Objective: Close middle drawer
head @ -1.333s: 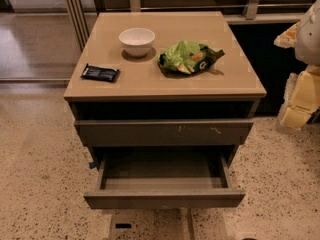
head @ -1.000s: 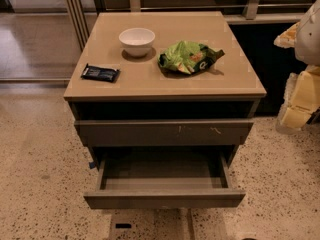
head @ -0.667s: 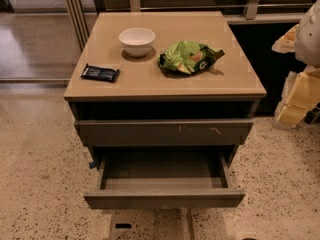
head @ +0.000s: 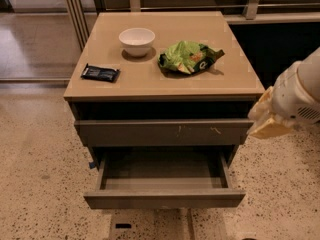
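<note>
Currently I'm holding my gripper (head: pixel 267 119) just off the right front corner of the cabinet (head: pixel 165 86), approx level w/ the scratched upper drawer front (head: pixel 162 132), hanging in air and touching nothing; I can't tell whether it's open or closed from this angle. The middle drawer (head: pixel 165 198) is sitting pulled well out beneath that scratched front, its plain panel running left-to-right across nearly the full cabinet width, and the inside is looking empty. The relation that's mattering: the panel is lying below and to the left of my gripper, and further out toward the camera than the cabinet face. So I'm judging the next move as dropping down, swinging left to get in front of the panel, pref near its middle, then pushing straight back, i.e. perpendicular to its long axis. Pushing at the right end only is risking the drawer skewing on its runners. Up top, a white bowl (head: pixel 137 40), green snack bag (head: pixel 189 57) and dark packet (head: pixel 100 73) are sitting well apart from the job, and nothing's appearing to block the drawer's path
</note>
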`<state>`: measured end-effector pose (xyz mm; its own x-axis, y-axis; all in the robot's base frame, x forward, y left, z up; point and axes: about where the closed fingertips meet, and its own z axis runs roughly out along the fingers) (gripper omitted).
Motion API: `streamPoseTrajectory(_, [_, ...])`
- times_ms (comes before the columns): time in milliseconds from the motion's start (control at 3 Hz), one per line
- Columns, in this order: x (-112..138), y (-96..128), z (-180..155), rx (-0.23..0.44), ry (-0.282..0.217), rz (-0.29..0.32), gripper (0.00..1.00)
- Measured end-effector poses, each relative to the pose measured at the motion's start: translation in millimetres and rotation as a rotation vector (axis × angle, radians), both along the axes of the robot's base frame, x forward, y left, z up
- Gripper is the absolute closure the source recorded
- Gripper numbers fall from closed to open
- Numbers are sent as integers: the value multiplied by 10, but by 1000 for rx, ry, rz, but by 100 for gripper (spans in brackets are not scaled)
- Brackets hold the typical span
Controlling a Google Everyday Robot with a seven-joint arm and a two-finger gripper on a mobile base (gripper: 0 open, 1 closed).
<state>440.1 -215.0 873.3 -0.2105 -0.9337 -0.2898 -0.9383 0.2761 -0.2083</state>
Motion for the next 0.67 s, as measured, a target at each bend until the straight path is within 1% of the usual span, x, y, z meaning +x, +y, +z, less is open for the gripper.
streamPoseTrajectory(333, [-35,32,-948,80,83,-14,84])
streamPoseTrajectory(667, [-31,33,-1150,89,103,-19,100])
